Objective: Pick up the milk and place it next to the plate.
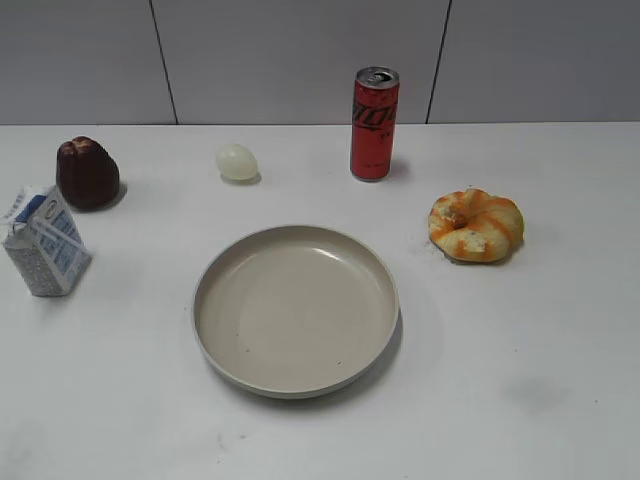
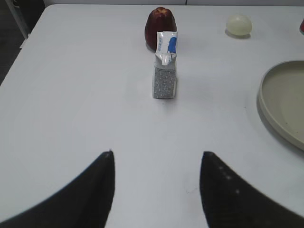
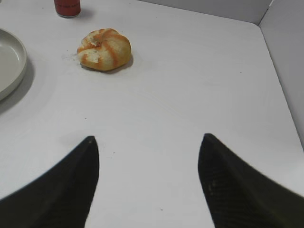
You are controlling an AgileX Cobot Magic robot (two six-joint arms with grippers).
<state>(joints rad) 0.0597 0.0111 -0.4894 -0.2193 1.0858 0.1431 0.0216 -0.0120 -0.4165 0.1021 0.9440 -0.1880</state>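
Note:
The milk (image 1: 45,243), a small white gable-top carton with blue print and a grey speckled lower part, stands at the left edge of the exterior view. In the left wrist view the milk (image 2: 165,66) stands upright ahead of my left gripper (image 2: 156,154), which is open, empty and well short of it. The beige plate (image 1: 296,384) sits in the middle of the table, and its rim shows in the left wrist view (image 2: 264,102) and the right wrist view (image 3: 19,71). My right gripper (image 3: 148,138) is open and empty over bare table. Neither gripper shows in the exterior view.
A dark red fruit-shaped object (image 1: 87,173) stands just behind the milk. A pale egg (image 1: 237,162) and a tall red can (image 1: 374,124) stand at the back. An orange-striped bun (image 1: 476,225) lies right of the plate. The table's left edge (image 2: 21,50) is near.

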